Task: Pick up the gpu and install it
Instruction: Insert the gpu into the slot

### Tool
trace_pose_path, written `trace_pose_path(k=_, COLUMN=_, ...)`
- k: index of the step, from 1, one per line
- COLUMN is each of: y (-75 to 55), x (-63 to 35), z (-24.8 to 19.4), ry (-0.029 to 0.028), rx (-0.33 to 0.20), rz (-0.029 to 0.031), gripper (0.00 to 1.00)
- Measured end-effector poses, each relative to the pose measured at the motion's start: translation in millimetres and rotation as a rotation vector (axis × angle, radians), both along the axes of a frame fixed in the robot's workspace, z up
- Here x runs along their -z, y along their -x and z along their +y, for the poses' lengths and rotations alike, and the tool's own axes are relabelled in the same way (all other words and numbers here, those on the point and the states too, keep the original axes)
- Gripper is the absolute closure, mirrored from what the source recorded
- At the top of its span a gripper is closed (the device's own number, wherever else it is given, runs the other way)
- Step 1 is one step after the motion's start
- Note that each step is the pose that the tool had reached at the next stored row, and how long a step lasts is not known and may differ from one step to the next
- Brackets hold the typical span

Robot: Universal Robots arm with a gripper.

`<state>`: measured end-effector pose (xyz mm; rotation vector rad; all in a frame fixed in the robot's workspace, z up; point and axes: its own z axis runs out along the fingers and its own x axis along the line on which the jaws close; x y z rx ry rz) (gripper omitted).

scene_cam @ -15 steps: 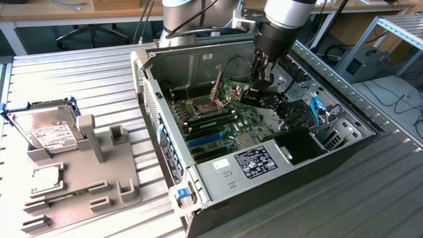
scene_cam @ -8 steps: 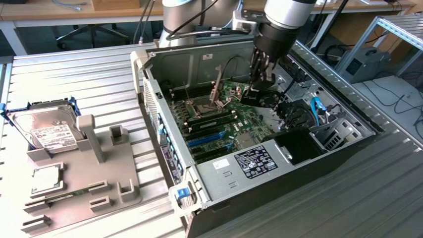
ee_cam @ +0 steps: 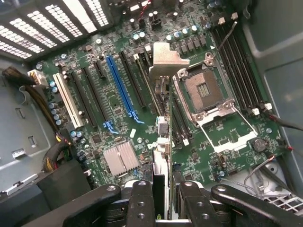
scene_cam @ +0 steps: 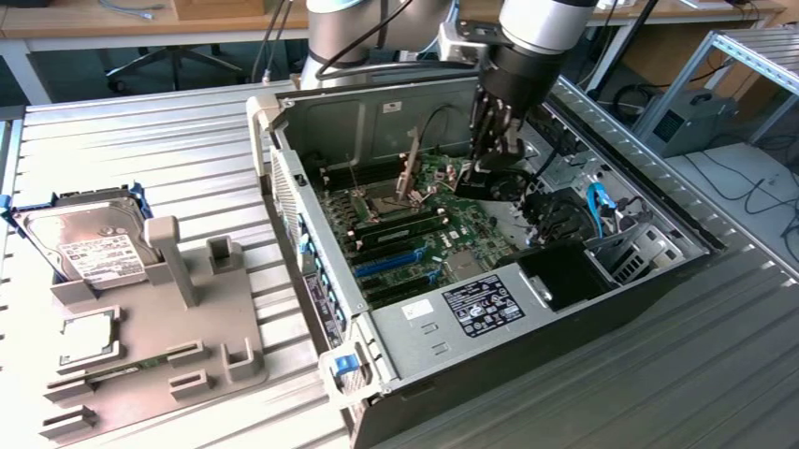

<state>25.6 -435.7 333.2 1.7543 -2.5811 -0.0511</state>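
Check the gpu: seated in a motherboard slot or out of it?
Cannot tell if seated. The gpu stands edge-on in the gripper, over the motherboard inside the case.

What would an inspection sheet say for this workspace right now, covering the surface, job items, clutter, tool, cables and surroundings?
Surface: ribbed metal table carrying an open computer case.
Job's things: gpu held edge-on over the motherboard, inside the case.
Clutter: hard drive propped in a grey holder block, on the exterior view's left.
Grippers: tool shut on the gpu.
Cables: blue cable inside the case; black leads on the floor, on the exterior view's right.
Surroundings: office chair and desk behind the table.
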Motion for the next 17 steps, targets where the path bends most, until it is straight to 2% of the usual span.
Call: trace_pose_path(k=17, y=0.0, x=0.0, z=0.0, ry=0.0000, rx=-0.132, rz=0.0000, gripper=0.74)
